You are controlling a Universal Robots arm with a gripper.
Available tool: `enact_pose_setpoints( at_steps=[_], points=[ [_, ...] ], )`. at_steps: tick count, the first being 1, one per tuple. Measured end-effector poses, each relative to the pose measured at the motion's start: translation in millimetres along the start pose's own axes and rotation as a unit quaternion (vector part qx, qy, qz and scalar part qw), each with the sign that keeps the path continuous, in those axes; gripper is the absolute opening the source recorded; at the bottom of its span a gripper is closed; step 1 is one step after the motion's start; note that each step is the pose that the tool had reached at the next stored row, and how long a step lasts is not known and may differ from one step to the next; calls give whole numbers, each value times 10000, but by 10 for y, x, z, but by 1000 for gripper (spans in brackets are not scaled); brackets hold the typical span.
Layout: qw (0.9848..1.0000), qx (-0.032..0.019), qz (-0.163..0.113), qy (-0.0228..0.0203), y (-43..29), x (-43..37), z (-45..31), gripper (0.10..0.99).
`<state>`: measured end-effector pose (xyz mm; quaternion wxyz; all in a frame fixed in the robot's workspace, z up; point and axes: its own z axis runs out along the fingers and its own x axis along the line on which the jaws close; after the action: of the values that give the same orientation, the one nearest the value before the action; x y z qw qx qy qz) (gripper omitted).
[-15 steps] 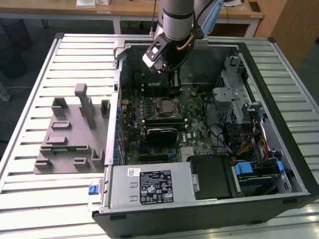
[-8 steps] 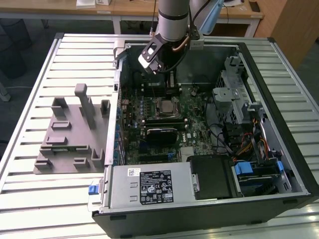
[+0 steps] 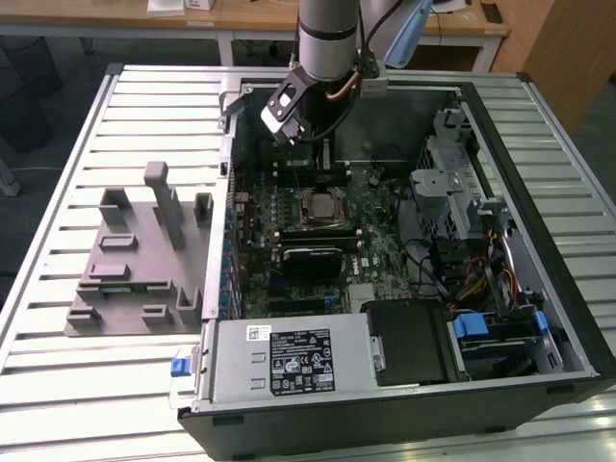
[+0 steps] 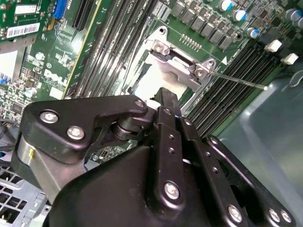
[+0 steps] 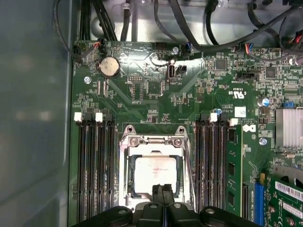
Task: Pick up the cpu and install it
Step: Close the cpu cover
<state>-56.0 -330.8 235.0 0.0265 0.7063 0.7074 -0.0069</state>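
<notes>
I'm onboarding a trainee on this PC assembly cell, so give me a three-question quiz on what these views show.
1. True or false: the cpu lies in the socket on the motherboard.
2. Where does the grey fixture stand? A: on the slatted table, at the exterior view's left of the computer case; B: inside the case; C: on the arm.
3. In the first wrist view, which part is nearest the hand?
Key: 1 true; 2 A; 3 the cpu.
</notes>
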Motion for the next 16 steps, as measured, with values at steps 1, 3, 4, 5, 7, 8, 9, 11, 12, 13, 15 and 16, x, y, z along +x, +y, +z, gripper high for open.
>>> enact_pose_setpoints(
  at_steps=[1, 3, 4, 5, 7, 8, 9, 11, 12, 13, 15, 16],
  points=[
    [10000, 0, 0, 0, -1, 0, 0, 106],
    [10000, 0, -1, -1, -1, 0, 0, 106],
    [10000, 0, -1, 0, -2, 0, 0, 106],
    [10000, 0, -7, 0, -2, 0, 0, 106],
    [10000, -2, -63, 1, -3, 0, 2, 106],
    [9999, -5, -115, 2, -3, 0, 3, 106],
    [9998, -8, -178, 4, -3, 0, 4, 106],
    [9995, -14, -308, 8, -3, 0, 6, 106],
    [9993, -17, -360, 10, -2, 0, 7, 106],
    [9992, -19, -405, 11, -2, 1, 8, 106],
    [9988, -23, -493, 13, -3, 0, 7, 106],
    [9986, -25, -534, 15, -2, 0, 8, 106]
  ],
)
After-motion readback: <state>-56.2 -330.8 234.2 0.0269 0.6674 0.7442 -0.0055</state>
